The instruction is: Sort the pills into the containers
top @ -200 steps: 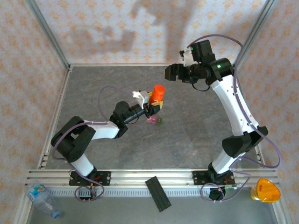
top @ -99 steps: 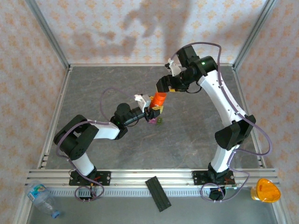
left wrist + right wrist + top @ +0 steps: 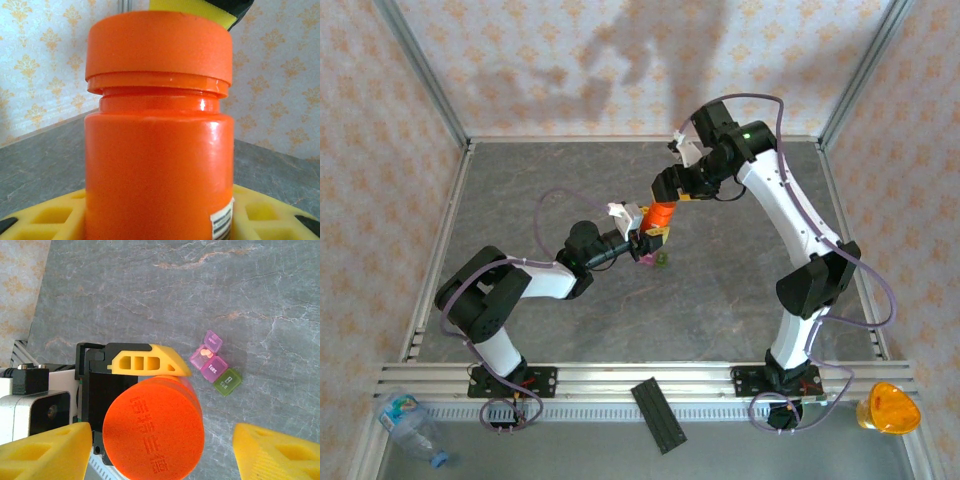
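Left gripper (image 3: 646,236) is clamping the orange bottle (image 3: 157,165) upright around its lower body, about mid-table, with the yellow fingers (image 3: 150,361) pressing against its side. Right gripper (image 3: 670,186) is hovering straight over the cap (image 3: 153,427) with its jaws standing apart. From its wrist cam the yellow pads (image 3: 45,450) are sitting either side of the cap, with a thin gap on one side and a much wider one on the other, so it's not touching anything. The containers (image 3: 215,365) are lying flat on the table (image 3: 740,290) just beside the left gripper's tip. It's a little cluster of joined pink boxes with one green box (image 3: 227,381) on the end. From above they're looking almost tucked under the gripper, but the right wrist cam is showing a strip of bare table between them and the bottle. Room-wise, everything is bunching up in the middle. There's loads of bare grey surface running out to the back wall (image 3: 570,60) and to both side frames, and plenty toward the near rail (image 3: 650,378) too. A black strip (image 3: 658,415) is lying across that rail, well apart from the action.
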You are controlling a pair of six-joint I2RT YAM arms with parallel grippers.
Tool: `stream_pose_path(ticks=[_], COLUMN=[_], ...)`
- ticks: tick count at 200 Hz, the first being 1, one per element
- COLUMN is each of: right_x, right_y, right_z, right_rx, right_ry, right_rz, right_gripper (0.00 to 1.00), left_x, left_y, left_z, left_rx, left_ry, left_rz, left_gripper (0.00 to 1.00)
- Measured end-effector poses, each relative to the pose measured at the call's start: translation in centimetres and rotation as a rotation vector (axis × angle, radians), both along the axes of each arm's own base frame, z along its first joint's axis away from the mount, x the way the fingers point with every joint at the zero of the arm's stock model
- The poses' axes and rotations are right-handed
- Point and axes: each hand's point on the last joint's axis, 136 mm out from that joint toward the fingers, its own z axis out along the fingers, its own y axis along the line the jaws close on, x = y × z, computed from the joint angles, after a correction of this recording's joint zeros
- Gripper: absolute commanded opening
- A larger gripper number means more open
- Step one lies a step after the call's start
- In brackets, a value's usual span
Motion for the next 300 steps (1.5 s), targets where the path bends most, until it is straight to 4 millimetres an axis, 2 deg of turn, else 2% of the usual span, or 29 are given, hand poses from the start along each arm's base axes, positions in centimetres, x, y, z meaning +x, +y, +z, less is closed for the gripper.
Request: stream_pose_path(ticks=[43,94,122,166,202,249,300], right_x=[-0.4,-0.5,-0.5,-0.4,-0.3,0.1,1.0], right_y=[0.4,0.7,0.8,0.8,0.8,1.0,1.5], right_z=[-0.1,-0.3,-0.7,-0.8,-1.0,-2.9,-4.6], right_rx=[0.003,0.002,-0.004,-0.005,-0.005,-0.002,0.05], right_ry=[0.007,0.011,0.023,0.023,0.025,0.05,0.09], right_rz=[0.014,0.023,0.022,0.024,0.02,-0.027,-0.159], right_gripper=[0.73,0.66,0.66,0.46,0.43,0.4,0.4], left_x=[0.0,0.0,0.0,0.0,0.0,0.3,1.1], left_y=[0.0,0.0,0.0,0.0,0.0,0.2,1.0], left_z=[0.0,0.0,0.0,0.0,-0.1,-1.8,-3.5], left_rx=[0.0,0.0,0.0,0.0,0.001,0.043,0.109], left_ry=[0.0,0.0,0.0,0.003,0.007,0.065,0.081], left_rz=[0.0,0.0,0.0,0.001,0.001,0.018,0.085], left_gripper=[0.0,0.0,0.0,0.0,0.0,0.0,0.0])
